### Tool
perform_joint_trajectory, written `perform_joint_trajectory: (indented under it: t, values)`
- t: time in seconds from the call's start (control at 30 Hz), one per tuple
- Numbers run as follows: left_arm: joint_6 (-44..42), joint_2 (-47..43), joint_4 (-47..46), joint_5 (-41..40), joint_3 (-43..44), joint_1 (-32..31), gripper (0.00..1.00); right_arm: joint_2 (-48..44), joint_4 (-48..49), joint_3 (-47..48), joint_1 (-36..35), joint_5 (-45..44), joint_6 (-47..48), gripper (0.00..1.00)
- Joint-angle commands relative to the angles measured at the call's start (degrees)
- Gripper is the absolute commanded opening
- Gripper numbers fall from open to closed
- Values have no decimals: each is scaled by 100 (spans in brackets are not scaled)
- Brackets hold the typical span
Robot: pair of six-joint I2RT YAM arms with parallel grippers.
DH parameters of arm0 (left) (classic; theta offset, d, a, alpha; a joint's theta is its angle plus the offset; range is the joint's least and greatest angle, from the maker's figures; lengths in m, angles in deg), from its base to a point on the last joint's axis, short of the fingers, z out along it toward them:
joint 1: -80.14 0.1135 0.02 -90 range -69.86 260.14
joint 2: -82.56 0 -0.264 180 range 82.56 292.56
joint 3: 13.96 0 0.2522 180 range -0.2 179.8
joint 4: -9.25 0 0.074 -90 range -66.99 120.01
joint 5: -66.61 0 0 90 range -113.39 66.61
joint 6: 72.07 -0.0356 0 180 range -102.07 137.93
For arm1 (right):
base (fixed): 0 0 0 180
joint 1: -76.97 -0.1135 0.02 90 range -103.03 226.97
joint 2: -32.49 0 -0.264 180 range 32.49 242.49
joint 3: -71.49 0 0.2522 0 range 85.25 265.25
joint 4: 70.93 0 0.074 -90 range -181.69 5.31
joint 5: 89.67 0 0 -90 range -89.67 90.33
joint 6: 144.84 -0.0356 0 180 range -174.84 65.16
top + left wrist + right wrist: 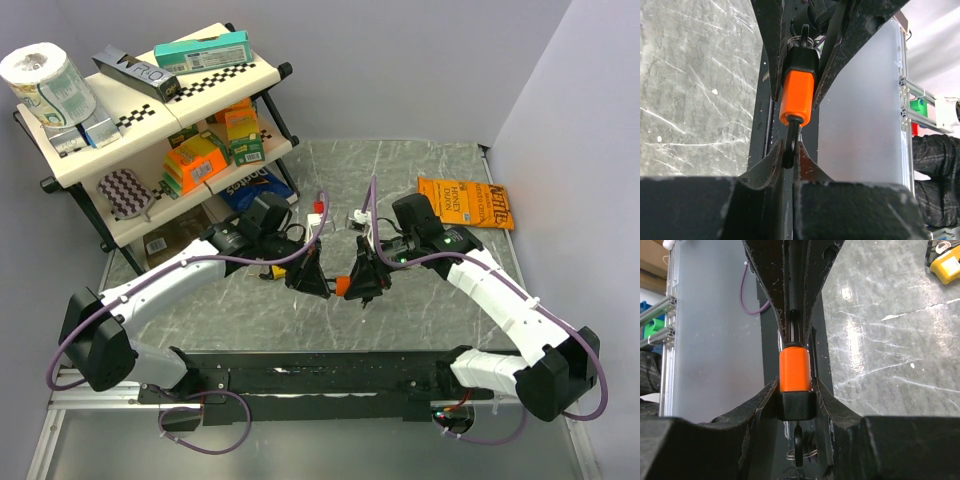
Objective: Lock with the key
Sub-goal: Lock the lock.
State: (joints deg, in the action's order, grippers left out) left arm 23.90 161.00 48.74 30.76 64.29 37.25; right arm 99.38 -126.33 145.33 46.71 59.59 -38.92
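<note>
Hiding shackle point(790, 141) end, left jaws, padlock point(795, 371) clamped in right jaws

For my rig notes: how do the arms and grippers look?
The left arm and right arm have white shells, black joints and bases. A purple cable runs along each. The left gripper and right gripper are black, with tapering matte fingers.
</note>
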Motion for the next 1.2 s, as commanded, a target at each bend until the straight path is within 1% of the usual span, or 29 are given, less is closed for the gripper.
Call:
perform_joint_trajectory:
  t: [0.0, 0.23, 0.4, 0.5, 0.53, 0.63, 0.67, 0.73, 0.77, 0.8, 0.87, 0.93, 0.97, 1.03, 1.13, 1.17]
  values:
    - [483, 84, -2319, 447, 213, -413, 1, 166, 1264, 154, -437, 463, -72, 0]
    - [492, 93, -2398, 579, 108, -579, 1, 315, 1370, 329, -428, 516, -125, 0]
    - [273, 6, -1968, 614, 38, -475, 1, 254, 1054, 365, -393, 454, 77, 0]
    - [404, -152, -1967, 737, -173, -98, 1, 123, 992, 198, -200, 489, 60, 0]
    - [413, -266, -1959, 798, -217, 139, 1, 70, 975, 111, -130, 498, 77, 0]
    - [317, -407, -1774, 895, -244, 544, 1, -114, 931, -4, 90, 516, 60, 0]
    - [290, -417, -1678, 913, -200, 615, 13, -132, 939, -22, 134, 533, 34, 0]
    - [150, -391, -1388, 1044, -121, 773, 32, -159, 1097, -92, 310, 595, -168, 0]
    - [141, -390, -1344, 1062, -69, 809, 47, -168, 1150, -118, 362, 638, -255, 0]
    - [228, -442, -1361, 1089, -77, 905, 50, -177, 1211, -136, 459, 674, -378, 0]
    - [508, -557, -1842, 1089, -277, 984, 55, -212, 1378, -189, 521, 709, -493, 0]
    - [895, -741, -2438, 984, -523, 1037, 57, -212, 1545, -241, 565, 762, -669, 0]
    - [1105, -794, -2529, 888, -595, 1037, 57, -229, 1589, -250, 565, 771, -722, 0]
    - [1256, -856, -2906, 773, -726, 1046, 56, -247, 1755, -294, 574, 815, -906, 0]
    - [1502, -830, -3056, 518, -823, 1046, 54, -264, 1914, -329, 574, 858, -1143, 0]
    - [1729, -821, -3240, 457, -859, 1038, 54, -265, 2054, -338, 574, 876, -1222, 0]
